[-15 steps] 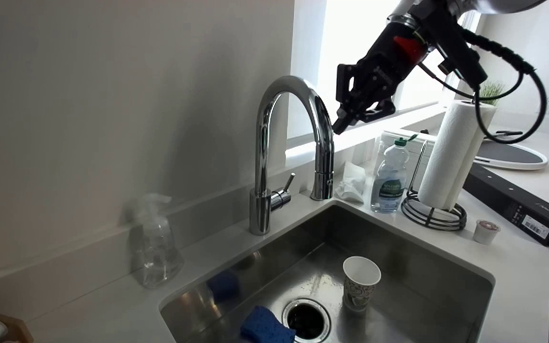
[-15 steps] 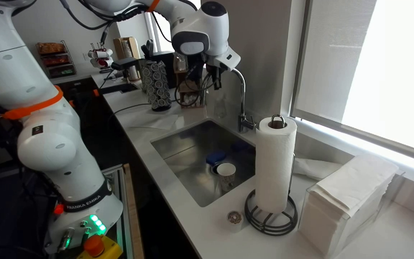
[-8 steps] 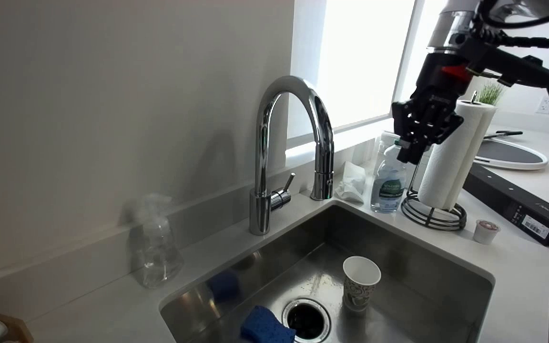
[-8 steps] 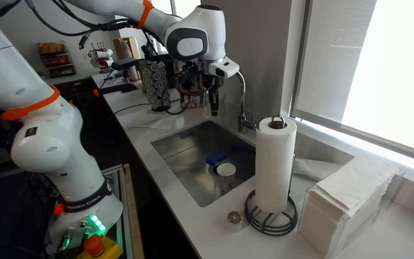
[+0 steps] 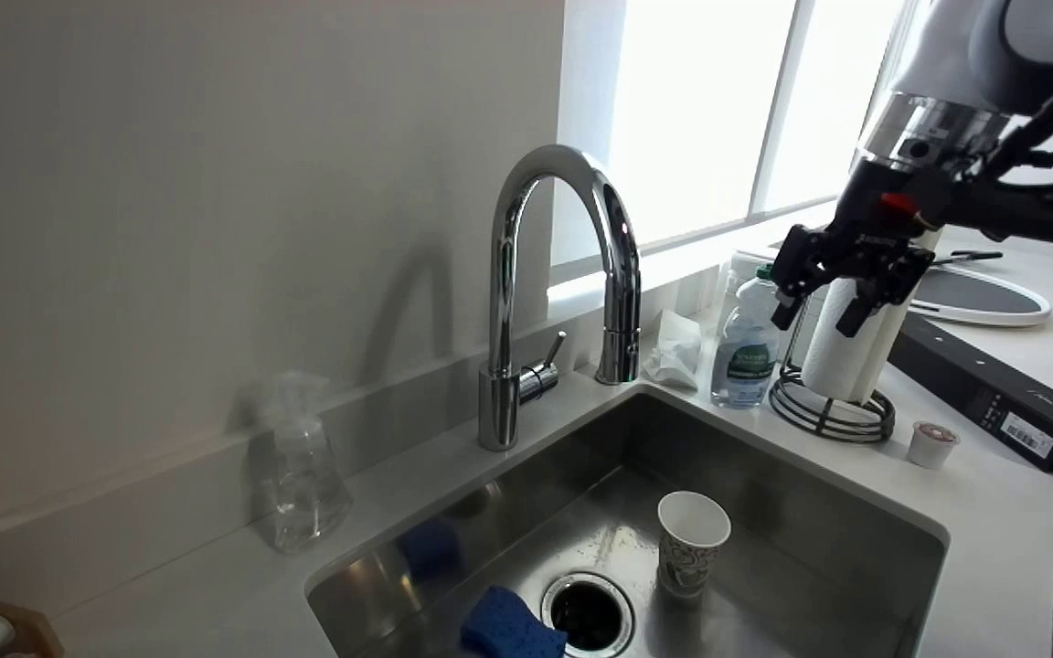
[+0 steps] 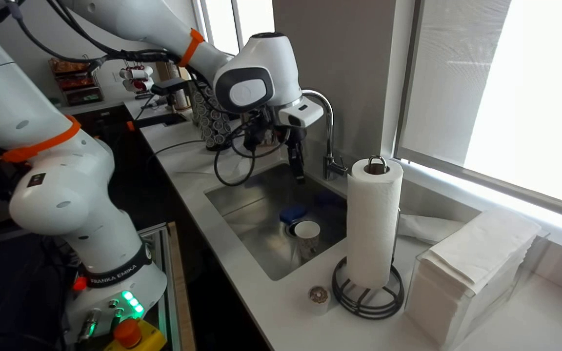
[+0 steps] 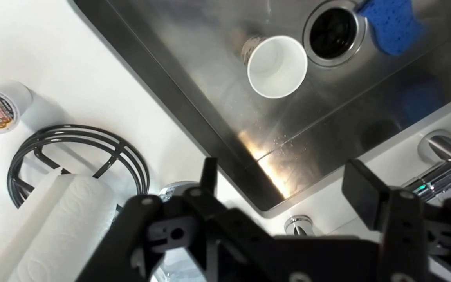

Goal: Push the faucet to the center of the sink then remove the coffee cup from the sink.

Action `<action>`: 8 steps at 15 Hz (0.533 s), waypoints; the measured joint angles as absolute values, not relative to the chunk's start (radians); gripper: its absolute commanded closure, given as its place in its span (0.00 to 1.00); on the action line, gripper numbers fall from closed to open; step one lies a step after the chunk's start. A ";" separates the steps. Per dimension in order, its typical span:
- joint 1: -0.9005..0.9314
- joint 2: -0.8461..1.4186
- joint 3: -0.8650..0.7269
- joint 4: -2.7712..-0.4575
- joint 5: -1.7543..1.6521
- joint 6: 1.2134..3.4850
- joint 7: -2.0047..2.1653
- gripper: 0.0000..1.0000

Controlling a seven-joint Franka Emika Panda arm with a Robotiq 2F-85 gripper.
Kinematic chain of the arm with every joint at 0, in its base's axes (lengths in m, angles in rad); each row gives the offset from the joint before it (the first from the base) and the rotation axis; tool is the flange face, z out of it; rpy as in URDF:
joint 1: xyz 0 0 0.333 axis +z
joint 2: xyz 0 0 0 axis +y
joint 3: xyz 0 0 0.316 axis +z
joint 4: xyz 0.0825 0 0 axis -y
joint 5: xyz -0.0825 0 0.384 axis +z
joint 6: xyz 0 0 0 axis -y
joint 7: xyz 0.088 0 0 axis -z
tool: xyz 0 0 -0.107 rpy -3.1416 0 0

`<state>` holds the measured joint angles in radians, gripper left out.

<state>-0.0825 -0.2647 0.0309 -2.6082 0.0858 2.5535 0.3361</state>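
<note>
The chrome faucet (image 5: 502,292) stands upright on the counter behind the sink (image 5: 819,567), with its arched spout running rightward in this exterior view. Inside the basin the coffee cup (image 5: 691,548), white with a printed pattern, stands upright beside the dark drain. It also shows in an exterior view (image 6: 307,236). My gripper (image 5: 814,320) hangs above the counter, apart from faucet and cup, its two fingers spread and pointing down. From the wrist, the gap of my gripper (image 7: 284,188) holds nothing. The cup (image 7: 277,66) lies ahead of the fingertips, seen into its mouth.
A blue sponge (image 5: 510,626) lies by the drain. Along the sink's far side stand a dish soap bottle (image 5: 748,352), a paper-towel roll (image 5: 842,366) on a black wire stand (image 7: 78,131), and a coffee pod (image 5: 931,445). A clear spray bottle (image 5: 305,480) stands near the wall.
My gripper has moved away from the faucet, rightward and down in an exterior view, turning downward. Its fingers have spread from shut to open. Faucet, cup and sponge have stayed put.
</note>
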 measured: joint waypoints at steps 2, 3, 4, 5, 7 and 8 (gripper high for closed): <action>-0.081 -0.249 0.020 -2.665 0.100 2.688 0.326 0.00; -0.077 -0.235 0.012 -2.691 0.116 2.754 0.310 0.00; -0.070 -0.216 0.002 -2.713 0.138 2.812 0.282 0.00; -0.056 -0.193 -0.009 -2.731 0.169 2.865 0.244 0.00; -0.001 -0.141 -0.044 -2.751 0.286 2.964 0.129 0.01; 0.058 -0.116 -0.084 -2.750 0.367 3.001 0.061 0.00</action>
<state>0.0578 -0.1156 -0.0838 -2.7503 0.3670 3.0014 0.0614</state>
